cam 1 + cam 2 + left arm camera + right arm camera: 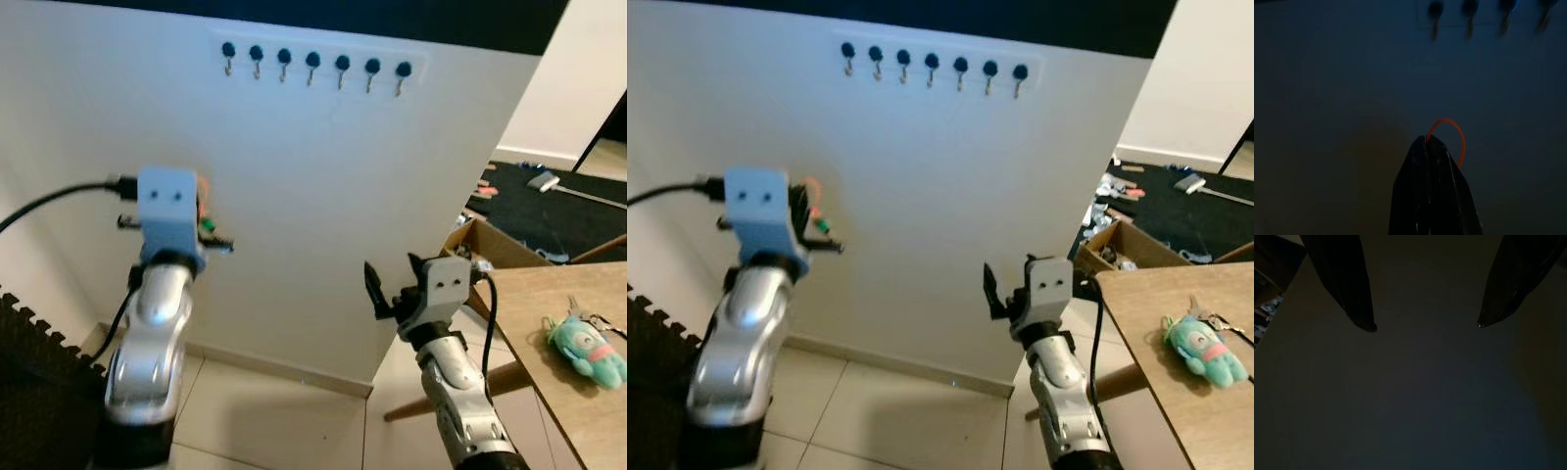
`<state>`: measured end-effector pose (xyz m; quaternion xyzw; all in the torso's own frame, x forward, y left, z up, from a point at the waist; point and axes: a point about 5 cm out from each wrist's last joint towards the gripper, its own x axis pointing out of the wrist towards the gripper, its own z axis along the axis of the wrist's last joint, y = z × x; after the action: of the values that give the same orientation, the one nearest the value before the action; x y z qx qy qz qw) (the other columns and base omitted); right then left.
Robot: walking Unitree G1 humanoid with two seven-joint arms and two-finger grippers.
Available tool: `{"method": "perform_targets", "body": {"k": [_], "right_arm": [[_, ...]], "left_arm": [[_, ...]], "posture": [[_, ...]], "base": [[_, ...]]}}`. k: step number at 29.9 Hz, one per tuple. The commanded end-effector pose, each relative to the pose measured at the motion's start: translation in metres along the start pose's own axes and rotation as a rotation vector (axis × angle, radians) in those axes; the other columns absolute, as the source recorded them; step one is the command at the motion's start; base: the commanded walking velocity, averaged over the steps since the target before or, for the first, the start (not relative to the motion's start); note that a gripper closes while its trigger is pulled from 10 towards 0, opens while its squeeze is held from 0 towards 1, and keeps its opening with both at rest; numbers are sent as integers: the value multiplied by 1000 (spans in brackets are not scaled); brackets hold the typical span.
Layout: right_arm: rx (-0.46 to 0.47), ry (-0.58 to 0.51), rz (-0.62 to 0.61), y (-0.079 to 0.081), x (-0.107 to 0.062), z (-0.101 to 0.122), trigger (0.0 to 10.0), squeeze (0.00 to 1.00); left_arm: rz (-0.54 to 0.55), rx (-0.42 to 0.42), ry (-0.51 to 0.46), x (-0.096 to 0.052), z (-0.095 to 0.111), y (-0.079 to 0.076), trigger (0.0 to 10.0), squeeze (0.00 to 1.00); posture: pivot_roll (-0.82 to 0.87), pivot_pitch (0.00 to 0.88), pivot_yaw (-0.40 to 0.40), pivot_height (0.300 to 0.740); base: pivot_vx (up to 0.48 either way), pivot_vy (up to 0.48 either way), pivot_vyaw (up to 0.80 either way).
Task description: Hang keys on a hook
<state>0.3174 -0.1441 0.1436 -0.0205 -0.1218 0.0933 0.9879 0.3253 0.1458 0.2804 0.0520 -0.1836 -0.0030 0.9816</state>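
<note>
We see both eye views evenly lit and slightly soft, the white wall (294, 196) bright without glare, while both wrist views are very dark and murky.

The left gripper (1436, 143) is raised, its fingers pressed together, seemingly pinching something. The right gripper (1425, 325) sits lower, forearm angled upward, fingers spread wide.

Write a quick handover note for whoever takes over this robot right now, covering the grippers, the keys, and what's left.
Left gripper: jaws shut on an orange key ring, raised before the white wall, below the hook rack.
Right gripper: jaws open, holding nothing, low beside the wooden table.
A teal plush keychain lies on that table.
Done: ring picked up.
Left: lift it to a hook, slip it on, release.
</note>
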Motion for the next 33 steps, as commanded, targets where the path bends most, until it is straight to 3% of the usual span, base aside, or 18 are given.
{"method": "perform_targets", "body": {"k": [1, 6, 8, 12, 16, 23, 33], "right_arm": [[-17, -11, -6, 0, -1, 1, 10000, 0], [-66, -49, -58, -9, -4, 9, 10000, 0], [-108, -80, -119, -22, -5, 17, 10000, 0], [-155, -153, -168, -37, -4, 35, 10000, 0], [-172, -230, -139, -34, 3, 56, 10000, 0], [-140, -222, -109, -19, 4, 52, 10000, 0], [-124, -224, -84, -11, 7, 51, 10000, 0]], "left_arm": [[-46, -41, 42, 11, -12, -9, 10000, 0], [-133, -40, 82, 31, -22, -19, 10000, 0], [-138, -22, 79, 43, -21, -20, 10000, 0], [-112, -20, 36, 60, -8, -17, 10000, 0], [-86, -42, -16, 74, 8, -9, 10000, 0], [-88, -27, -47, 75, 11, -7, 10000, 0], [-91, 17, -104, 56, 11, -6, 10000, 0]], "posture": [[119, 142, -35, 740], [84, 145, -10, 740], [57, 152, 11, 740], [36, 160, 26, 740], [28, 165, 30, 740], [44, 163, 25, 740], [63, 142, 15, 740]], "base": [[0, 0, 0], [0, 0, 0], [0, 0, 0], [0, 0, 0], [0, 0, 0], [0, 0, 0], [0, 0, 0]]}}
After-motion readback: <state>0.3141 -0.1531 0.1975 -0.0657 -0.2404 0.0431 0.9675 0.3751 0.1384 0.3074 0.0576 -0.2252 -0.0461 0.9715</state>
